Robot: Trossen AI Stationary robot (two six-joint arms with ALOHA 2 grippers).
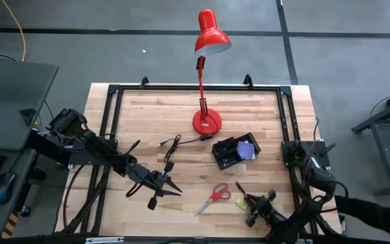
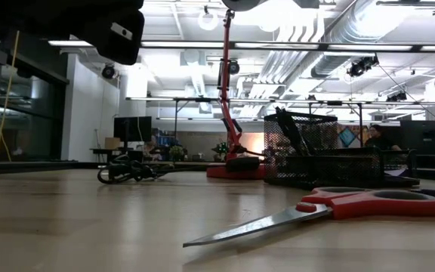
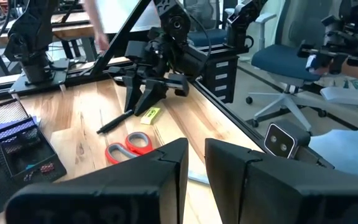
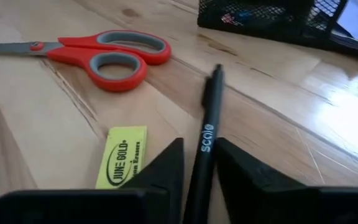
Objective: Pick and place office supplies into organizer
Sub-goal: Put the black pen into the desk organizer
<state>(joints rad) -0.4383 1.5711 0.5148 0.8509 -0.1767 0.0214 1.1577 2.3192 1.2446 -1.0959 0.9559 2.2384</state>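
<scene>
Three supplies are not yet in the organizer [image 1: 234, 152], a black mesh tray near the middle of the table [image 1: 181, 108]: the scissors [image 1: 215, 196], a black pen [image 4: 205, 146] and a small yellow eraser [image 4: 122, 155]; all lie on the wood toward the front, well apart from the tray; a purple pad [image 1: 247, 149] already sits inside it, so I judge the job begun but mostly undone. The right gripper [image 4: 197, 177] is low at the front right, its fingers close about the near end of the pen, which lies on the table, with the eraser just beside; whether they press it I cannot tell. The left gripper [image 3: 194, 165] hovers to the left of the scissors, fingers a narrow gap apart, holding nothing. A red lamp [image 1: 208, 61] and coiled cable [image 1: 171, 146] stand behind.
</scene>
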